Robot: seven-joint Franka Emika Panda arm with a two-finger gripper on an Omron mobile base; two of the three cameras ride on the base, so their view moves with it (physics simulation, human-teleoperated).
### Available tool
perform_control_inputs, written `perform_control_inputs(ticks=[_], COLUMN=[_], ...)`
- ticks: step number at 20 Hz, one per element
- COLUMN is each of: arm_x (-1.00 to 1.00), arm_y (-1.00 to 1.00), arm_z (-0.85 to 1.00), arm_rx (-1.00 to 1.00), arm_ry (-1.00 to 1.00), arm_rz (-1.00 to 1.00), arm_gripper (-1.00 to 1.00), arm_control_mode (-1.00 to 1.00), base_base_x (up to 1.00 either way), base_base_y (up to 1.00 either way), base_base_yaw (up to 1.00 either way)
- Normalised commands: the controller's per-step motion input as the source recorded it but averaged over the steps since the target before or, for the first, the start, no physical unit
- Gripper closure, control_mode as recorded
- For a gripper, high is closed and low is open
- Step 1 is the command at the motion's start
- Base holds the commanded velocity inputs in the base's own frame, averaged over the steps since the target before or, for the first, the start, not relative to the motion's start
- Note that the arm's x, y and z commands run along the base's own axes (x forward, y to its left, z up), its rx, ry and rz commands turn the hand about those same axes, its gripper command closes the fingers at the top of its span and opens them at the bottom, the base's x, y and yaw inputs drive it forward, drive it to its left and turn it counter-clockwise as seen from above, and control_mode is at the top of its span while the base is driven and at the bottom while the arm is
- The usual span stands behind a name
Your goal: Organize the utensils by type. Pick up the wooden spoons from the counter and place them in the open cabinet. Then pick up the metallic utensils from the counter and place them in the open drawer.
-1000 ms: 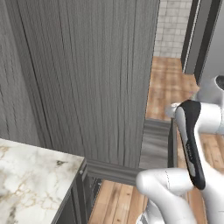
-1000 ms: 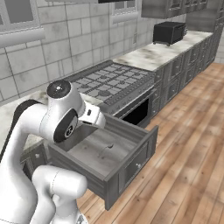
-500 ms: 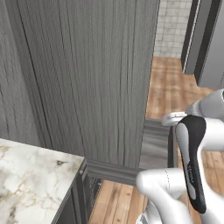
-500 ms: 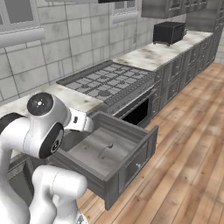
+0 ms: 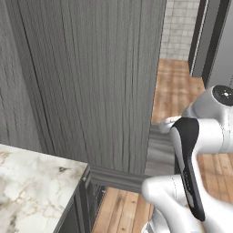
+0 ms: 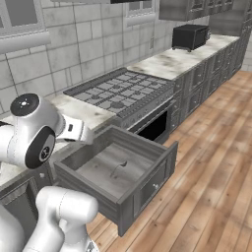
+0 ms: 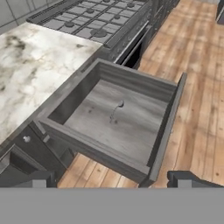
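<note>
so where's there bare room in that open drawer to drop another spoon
The open drawer holds one small metallic spoon, near the middle toward the back wall. Its floor is bare along the front panel and on both sides of the spoon. The gripper hangs open near the drawer's front corner.

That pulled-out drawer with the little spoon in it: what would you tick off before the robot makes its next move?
1. Open drawer fully pulled out: ok.
2. One small metallic spoon lying flat inside it: ok.
3. Second metallic spoon in the drawer: cannot tell; none seen beside the first.
4. Gripper open and carrying nothing: ok.
5. Counter next to the drawer free of utensils on the visible part: ok.
6. Wooden spoons placed in the cabinet: cannot tell.
</note>
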Motion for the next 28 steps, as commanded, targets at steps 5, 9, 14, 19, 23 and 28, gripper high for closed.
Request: perform_control_inputs(ticks=[5, 9, 14, 19, 23, 28], arm_x=[-0.11, -0.19, -0.09, 0.0, 0.0, 0.0], arm_y=[-0.01, 0.0, -0.01, 0.0, 0.0, 0.0], arm_z=[0.0, 0.0, 0.0, 0.0, 0.0, 0.0], arm_rx=[0.0, 0.0, 0.0, 0.0, 0.0, 0.0], arm_ry=[0.01, 0.0, -0.01, 0.0, 0.0, 0.0], arm_rz=[0.0, 0.0, 0.0, 0.0, 0.0, 0.0], arm_gripper=[-1.0, -1.0, -1.0, -1.0, -1.0, -1.0], arm_control_mode=[-1.0, -1.0, -1.0, 1.0, 1.0, 1.0], base_base_x=[0.0, 0.0, 0.0, -0.62, -1.0, -0.84], base_base_y=[0.0, 0.0, 0.0, -0.15, -0.27, -0.16], base_base_yaw=[0.0, 0.0, 0.0, 0.0, -0.04, -0.03])
